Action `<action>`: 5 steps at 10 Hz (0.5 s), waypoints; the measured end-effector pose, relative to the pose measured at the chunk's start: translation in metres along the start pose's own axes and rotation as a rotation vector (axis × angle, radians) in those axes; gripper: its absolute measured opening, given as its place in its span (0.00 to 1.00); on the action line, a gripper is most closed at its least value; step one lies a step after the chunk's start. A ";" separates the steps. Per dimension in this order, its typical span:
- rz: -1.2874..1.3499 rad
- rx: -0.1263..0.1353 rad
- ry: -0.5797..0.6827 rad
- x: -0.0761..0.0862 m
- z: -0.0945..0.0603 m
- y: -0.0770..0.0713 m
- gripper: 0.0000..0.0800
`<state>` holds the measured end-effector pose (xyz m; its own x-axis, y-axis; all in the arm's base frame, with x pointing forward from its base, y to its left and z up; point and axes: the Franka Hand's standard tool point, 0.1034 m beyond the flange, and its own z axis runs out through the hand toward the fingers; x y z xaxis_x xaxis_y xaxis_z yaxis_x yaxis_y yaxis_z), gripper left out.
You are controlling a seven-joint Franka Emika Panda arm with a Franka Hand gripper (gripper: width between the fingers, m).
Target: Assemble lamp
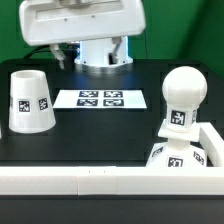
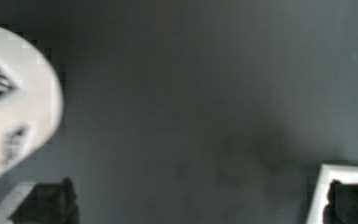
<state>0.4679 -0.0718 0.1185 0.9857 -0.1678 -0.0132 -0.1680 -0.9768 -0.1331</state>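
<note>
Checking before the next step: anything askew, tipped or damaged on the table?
Nothing stands out. The shade stands wide end down at the exterior view's left, the marker board lies flat mid-table, and the bulb stands upright at the right, by the white rail. No visible damage.

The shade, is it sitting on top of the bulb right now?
No. In the exterior view the shade stands on the black table at the left, well apart from the bulb at the right.
</note>
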 end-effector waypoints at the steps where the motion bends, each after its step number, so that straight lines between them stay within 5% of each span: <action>1: -0.015 0.003 0.000 -0.005 -0.001 0.017 0.87; 5: -0.042 -0.003 0.004 -0.006 -0.002 0.057 0.87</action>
<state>0.4524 -0.1263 0.1127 0.9918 -0.1274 -0.0042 -0.1269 -0.9833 -0.1306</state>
